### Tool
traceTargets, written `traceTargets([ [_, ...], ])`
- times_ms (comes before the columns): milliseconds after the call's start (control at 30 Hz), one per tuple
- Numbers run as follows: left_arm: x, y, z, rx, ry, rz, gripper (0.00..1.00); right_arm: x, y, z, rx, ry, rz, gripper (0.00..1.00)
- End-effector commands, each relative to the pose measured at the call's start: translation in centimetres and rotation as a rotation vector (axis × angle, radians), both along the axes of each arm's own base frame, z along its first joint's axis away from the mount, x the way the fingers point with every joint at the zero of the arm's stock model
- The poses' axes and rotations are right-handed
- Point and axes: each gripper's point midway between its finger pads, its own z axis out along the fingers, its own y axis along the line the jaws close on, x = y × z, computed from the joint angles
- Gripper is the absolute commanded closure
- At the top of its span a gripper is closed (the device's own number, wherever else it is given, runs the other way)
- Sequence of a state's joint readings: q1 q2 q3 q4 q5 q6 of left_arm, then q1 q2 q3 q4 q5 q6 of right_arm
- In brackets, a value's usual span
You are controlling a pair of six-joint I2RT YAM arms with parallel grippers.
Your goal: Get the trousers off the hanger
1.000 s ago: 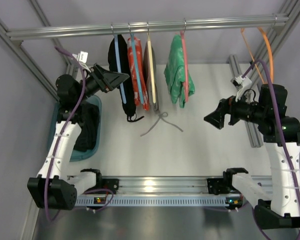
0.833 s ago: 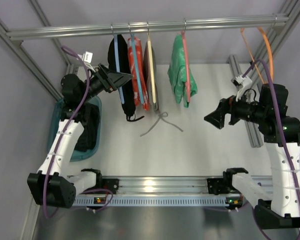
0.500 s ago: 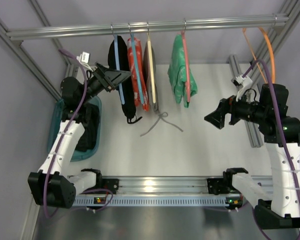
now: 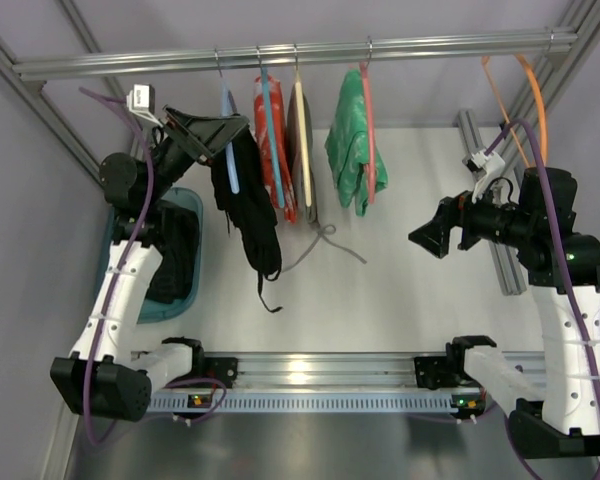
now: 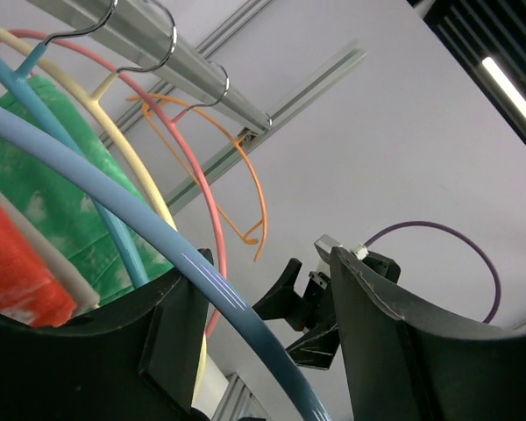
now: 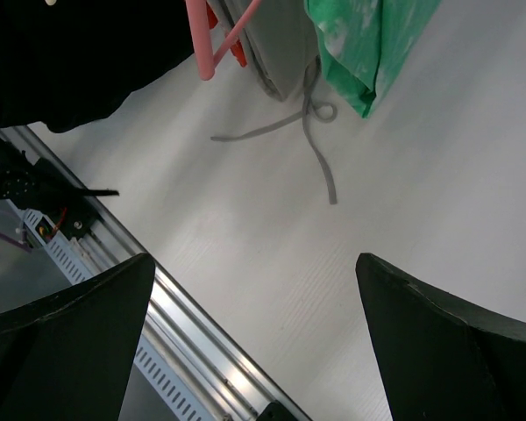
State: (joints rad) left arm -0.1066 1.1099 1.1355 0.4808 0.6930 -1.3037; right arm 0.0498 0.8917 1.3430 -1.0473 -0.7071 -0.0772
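Plainly between left fingers (image 5: 394, 351): hanger (image 5: 114, 206)

The left arm (image 4: 120, 290) and right arm (image 4: 570, 330) have white shells, black joints and looping purple cables (image 5: 438, 226).

Top view bright & even, light from overhead; shadows on the white table (image 4: 410, 300) soft, faint. Glare spot on the front rail (image 4: 300, 372). Left wrist view: ceiling light strip (image 5: 508, 83) blown out (top right corner); thin highlight along the hanger (image 5: 114, 197); fingers (image 5: 394, 351) of the left hand (image 5: 267, 267) dark, soft-focus. Right wrist view: table sharp, right hand (image 6: 254, 289) fingers (image 6: 61, 333) near-black, blurred.
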Motion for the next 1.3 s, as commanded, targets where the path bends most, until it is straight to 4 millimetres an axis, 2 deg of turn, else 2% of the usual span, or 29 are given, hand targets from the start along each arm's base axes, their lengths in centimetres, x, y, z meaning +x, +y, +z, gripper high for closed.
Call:
traceTargets([
  [0, -2.2, 0.5, 5.1, -0.071, -0.169, 0.002, 0.39, 0.1, 0.3, 1.8, 0.001, -0.071, 0.018, 0.01],
  [100, -2.4, 0.7, 6.0, -0.081, -0.198, 0.011, 0.44, 0.1, 0.3, 1.9, 0.0, -0.071, 0.017, 0.0],
  [267, -2.7, 0.7, 7.0, -0.078, -0.243, 0.012, 0.64, 0.2, 0.3, 2.0, 0.002, -0.074, 0.016, 0.01],
  [533, -4.0, 0.6, 8.5, -0.02, -0.367, 0.036, 0.71, 0.3, 0.4, 2.2, 0.009, -0.071, 0.018, 0.01],
  [667, -4.9, 0.6, 9.1, -0.01, -0.405, 0.041, 0.78, 0.3, 0.6, 2.6, 0.018, -0.077, 0.028, 0.01],
  [767, -5.8, 0.5, 8.4, -0.016, -0.39, 0.028, 0.8, 0.1, 0.8, 3.0, 0.029, -0.084, 0.04, 0.01],
  [800, -5.4, 0.5, 7.1, -0.02, -0.351, 0.022, 0.81, 0.2, 0.9, 3.5, 0.035, -0.098, 0.041, 0.01],
  [833, -6.3, 0.4, 6.9, -0.021, -0.354, 0.015, 0.84, 0.2, 1.0, 3.7, 0.038, -0.107, 0.041, 0.01],
  [900, -6.3, 0.2, 5.2, -0.003, -0.337, 0.017, 0.89, 0.5, 1.2, 4.3, 0.051, -0.12, 0.048, 0.01],
  [933, -7.2, 0.3, 5.3, -0.001, -0.358, 0.018, 0.92, 0.7, 1.3, 4.8, 0.056, -0.136, 0.051, 0.01],
  [1000, -7.4, 0.2, 4.1, 0.017, -0.349, 0.016, 0.95, 1.3, 1.5, 5.7, 0.061, -0.149, 0.054, 0.01],
  [1033, -8.2, 0.3, 4.1, 0.021, -0.361, 0.017, 0.96, 1.4, 1.7, 6.1, 0.062, -0.154, 0.063, 0.01],
  [1067, -8.1, 0.3, 3.3, 0.033, -0.355, 0.02, 1.0, 1.6, 1.8, 7.2, 0.068, -0.179, 0.065, 0.01],
  [1133, -8.9, 0.4, 3.0, 0.043, -0.361, 0.03, 1.0, 2.3, 2.3, 7.8, 0.074, -0.176, 0.081, 0.01],
  [1167, -9.1, 0.4, 2.8, 0.053, -0.369, 0.036, 1.0, 2.4, 2.6, 9.0, 0.084, -0.201, 0.087, 0.0],
  [1200, -9.1, 0.5, 2.4, 0.056, -0.36, 0.038, 1.0, 3.0, 2.9, 9.1, 0.085, -0.201, 0.096, 0.01],
  [1233, -9.7, 0.6, 2.2, 0.057, -0.35, 0.041, 1.0, 2.7, 3.6, 9.6, 0.11, -0.191, 0.11, 0.01],
  [1267, -9.6, 0.6, 1.6, 0.063, -0.339, 0.047, 1.0, 3.0, 4.0, 10.6, 0.129, -0.212, 0.113, 0.01],
])
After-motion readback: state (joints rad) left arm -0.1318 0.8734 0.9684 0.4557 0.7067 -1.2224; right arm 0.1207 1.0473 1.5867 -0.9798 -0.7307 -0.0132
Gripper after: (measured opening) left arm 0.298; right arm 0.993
